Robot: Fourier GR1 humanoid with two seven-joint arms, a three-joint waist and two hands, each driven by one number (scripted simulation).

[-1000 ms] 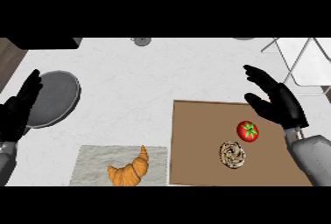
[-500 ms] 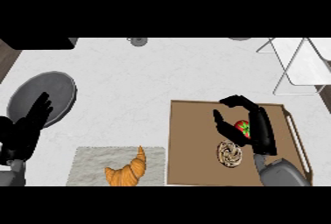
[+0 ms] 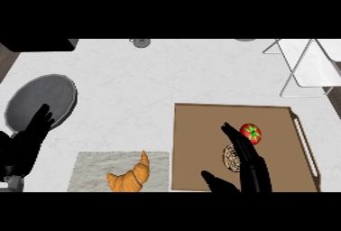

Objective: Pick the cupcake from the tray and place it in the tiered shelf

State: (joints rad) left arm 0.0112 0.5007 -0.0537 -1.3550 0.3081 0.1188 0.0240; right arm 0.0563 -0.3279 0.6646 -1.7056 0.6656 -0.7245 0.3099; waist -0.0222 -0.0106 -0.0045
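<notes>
Cupcake [image 3: 230, 159]: on brown tray [image 3: 200, 135], partly hidden beneath right hand [image 3: 248, 164], fingers straight and spread, nothing gripped. Tomato [image 3: 251, 133]: on tray, just beside the fingertips. Croissant [image 3: 131, 175]: on grey mat [image 3: 90, 171], left of tray. Left hand [image 3: 23, 146]: open, lower left, by grey plate [image 3: 40, 99]. White shelf [image 3: 307, 67]: top right.
</notes>
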